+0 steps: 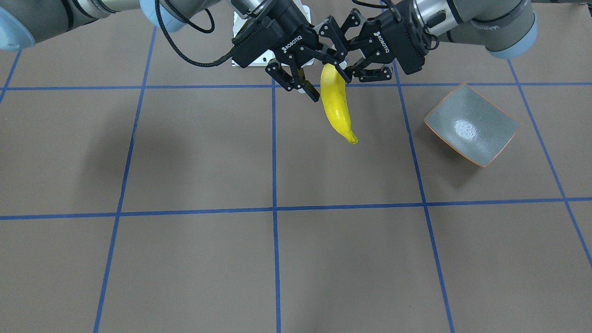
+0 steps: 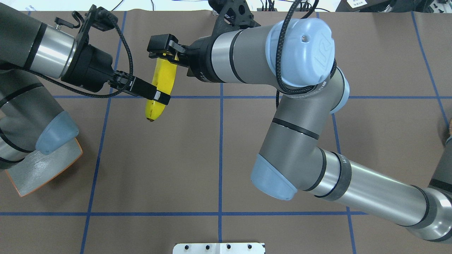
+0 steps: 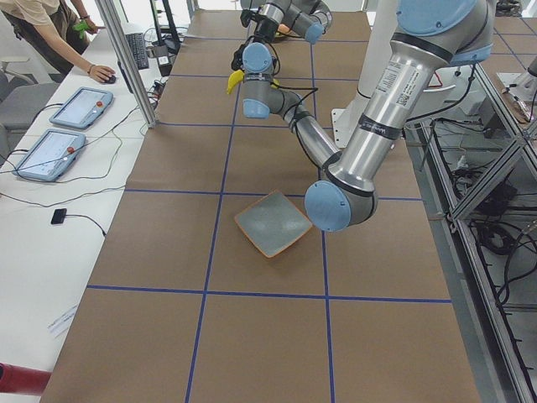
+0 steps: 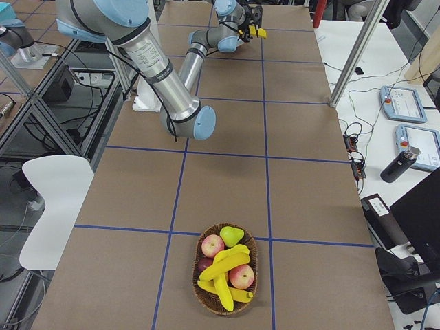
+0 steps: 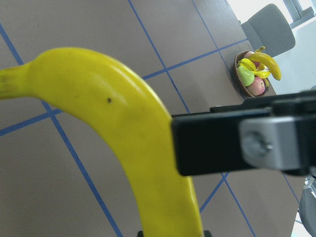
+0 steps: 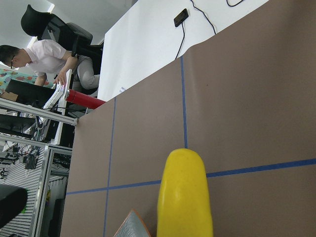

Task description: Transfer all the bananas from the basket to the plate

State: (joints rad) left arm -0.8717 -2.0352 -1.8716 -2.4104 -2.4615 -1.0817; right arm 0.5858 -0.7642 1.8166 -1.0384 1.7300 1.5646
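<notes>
Between both grippers hangs one smooth bright-yellow curved banana (image 1: pixel 336 104), left gripper against it, whether closed I cannot tell, right gripper at its upper end, opening. Probably light, stiff, slick: take mid-body. Square grey-green orange-rimmed plate (image 1: pixel 471 125) sits beyond left gripper, empty

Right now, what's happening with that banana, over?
Left pincer at one banana in mid-air, grip unclear. Right pincer at it too, opening. Plate empty; more bananas wait in the basket. Path to plate clear.
</notes>
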